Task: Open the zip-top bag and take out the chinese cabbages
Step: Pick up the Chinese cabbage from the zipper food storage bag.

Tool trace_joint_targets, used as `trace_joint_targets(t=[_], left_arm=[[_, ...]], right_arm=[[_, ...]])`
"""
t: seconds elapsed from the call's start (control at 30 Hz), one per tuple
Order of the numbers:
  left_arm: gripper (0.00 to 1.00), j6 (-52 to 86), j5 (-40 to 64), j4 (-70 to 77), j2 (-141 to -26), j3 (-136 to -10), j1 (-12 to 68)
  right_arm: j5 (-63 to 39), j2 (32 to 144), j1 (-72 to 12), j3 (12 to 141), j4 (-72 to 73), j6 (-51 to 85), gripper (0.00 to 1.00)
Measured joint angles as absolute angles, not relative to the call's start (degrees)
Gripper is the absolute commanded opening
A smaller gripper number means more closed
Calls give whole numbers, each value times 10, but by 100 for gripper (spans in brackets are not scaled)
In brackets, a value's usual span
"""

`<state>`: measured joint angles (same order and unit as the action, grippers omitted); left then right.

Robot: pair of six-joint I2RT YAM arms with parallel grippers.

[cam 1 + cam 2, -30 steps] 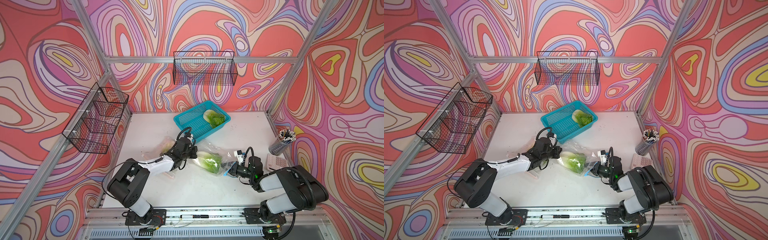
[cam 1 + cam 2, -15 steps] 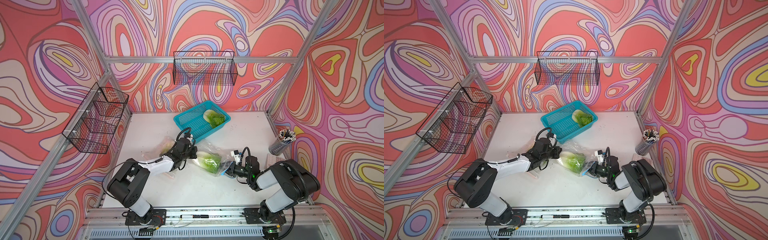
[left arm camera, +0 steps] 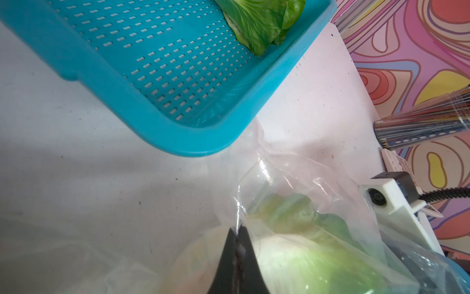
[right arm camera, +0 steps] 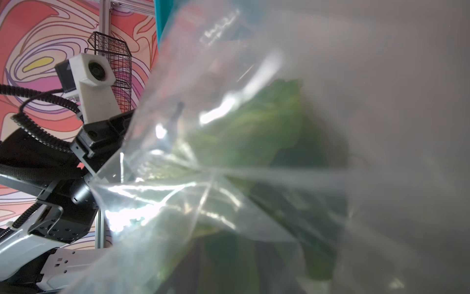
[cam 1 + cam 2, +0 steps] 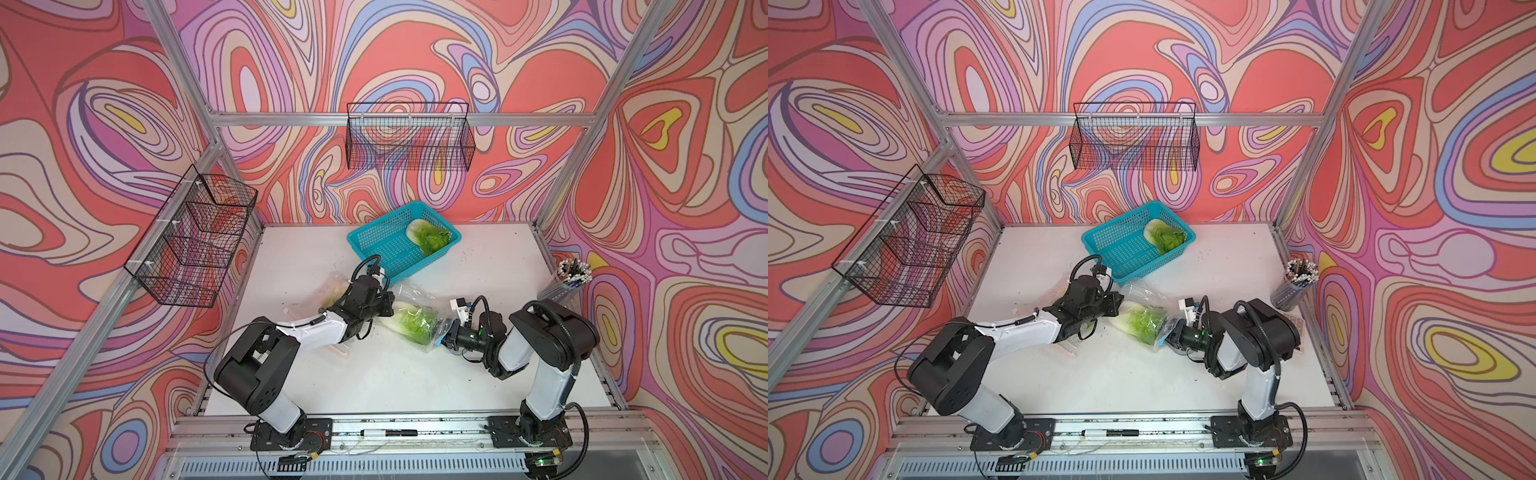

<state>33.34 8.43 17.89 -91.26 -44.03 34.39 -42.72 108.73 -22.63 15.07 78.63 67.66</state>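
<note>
Plastic from the bag (image 3: pixel 305 183) is sitting pinched in the closed left end effector (image 3: pixel 237 233); the right end effector (image 5: pixel 444 332), pressing at its far end mid-frame, is hiding its jaws, so its width is unclear. One cabbage (image 5: pixel 409 324) is lying inside, another cabbage (image 5: pixel 428 237) in the basket (image 5: pixel 376 249) above. Extraction seems underway; next comes gripping the leaves.

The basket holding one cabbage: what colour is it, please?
The basket is turquoise, clearest in the left wrist view.

Both arms (image 5: pixel 316 328) — white links, black joints, ribbed black cables (image 5: pixel 360 262), white camera blocks (image 5: pixel 458 305).
</note>
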Motion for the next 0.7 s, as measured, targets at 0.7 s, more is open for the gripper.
trace_joint_targets(t=[0.7], left_arm=[[0,336,71,154,-912,-439,333]], right_arm=[[-415,1037,-236,161,764,675,0]])
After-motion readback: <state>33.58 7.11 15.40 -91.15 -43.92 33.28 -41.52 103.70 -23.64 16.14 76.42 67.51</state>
